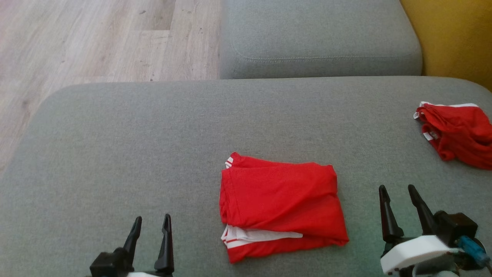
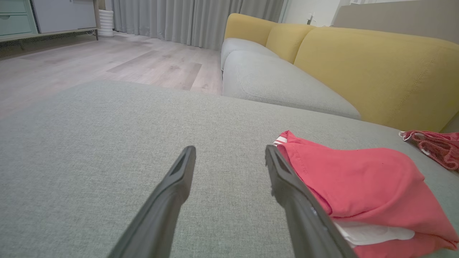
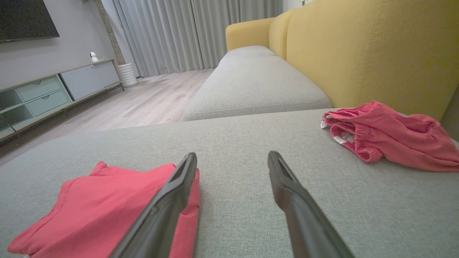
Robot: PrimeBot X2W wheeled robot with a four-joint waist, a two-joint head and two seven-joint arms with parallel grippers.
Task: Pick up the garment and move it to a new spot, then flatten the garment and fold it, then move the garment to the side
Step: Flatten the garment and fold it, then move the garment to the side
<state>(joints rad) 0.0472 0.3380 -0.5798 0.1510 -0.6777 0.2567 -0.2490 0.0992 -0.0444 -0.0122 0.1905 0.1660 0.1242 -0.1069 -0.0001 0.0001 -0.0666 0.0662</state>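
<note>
- The big grey seat cushion (image 1: 115, 154) carries everything. Ahead of the left tool (image 1: 152, 217) it runs bare and flat to its far edge. Out past that tool's left side it is bare too, as far as the rounded corner.
- Pale wood floor (image 1: 77, 38) lies beyond that far edge and off to the left tool's outer side.
- A yellow backrest (image 1: 453, 38) rises ahead and to the right of the right tool (image 1: 396, 187), walling in that side.
- A second grey cushion (image 1: 319, 38) butts against the big one's far edge, ahead of the gap between the two tools.
- The folded red garment (image 1: 280, 204) lies flat between the two tools and touches neither. Its white-striped layers show along the edge nearest the tool bases, and bare cushion lies on each side of it.
- A crumpled red garment (image 1: 457, 134) sits ahead and to the right of the right tool, close under the backrest. It is well apart from the folded one, with bare cushion between it and the fingertips.
- Both tools point forward, low over the cushion. Each has its dark fingers spread wide and holds nothing.
</note>
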